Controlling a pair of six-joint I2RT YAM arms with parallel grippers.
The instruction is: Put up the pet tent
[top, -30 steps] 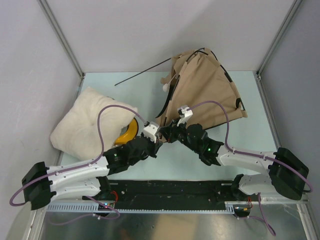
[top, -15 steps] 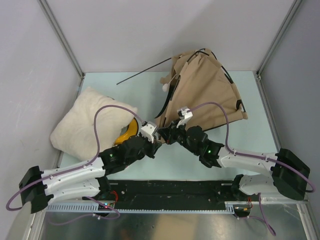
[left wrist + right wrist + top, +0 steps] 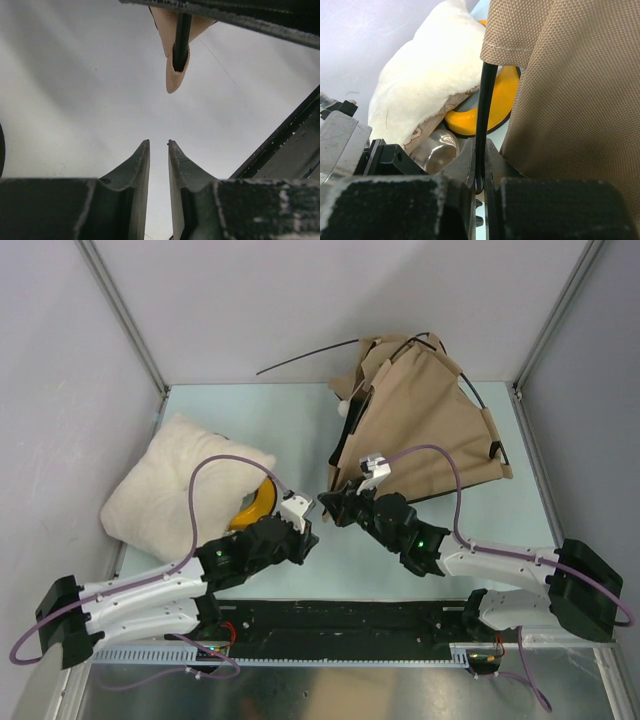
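Observation:
The tan pet tent lies at the back right, partly raised, with its white pom-pom on the left side. A loose black pole sticks out to the back left. My right gripper is shut on a black pole just below the tent's near-left fabric corner. In the right wrist view the pole runs down between my fingers. My left gripper sits just left of it, a narrow gap open and empty. The left wrist view shows the pole end in a fabric tip ahead.
A cream fluffy pillow lies at the left. The yellow bowl holder is half under it, and a metal bowl shows in the right wrist view. Walls and frame posts close in the table on three sides.
The tent has shifted back and to the right and stands more spread; its loose pole swung up. My left gripper has drawn back from the tent corner. My right gripper keeps its hold.

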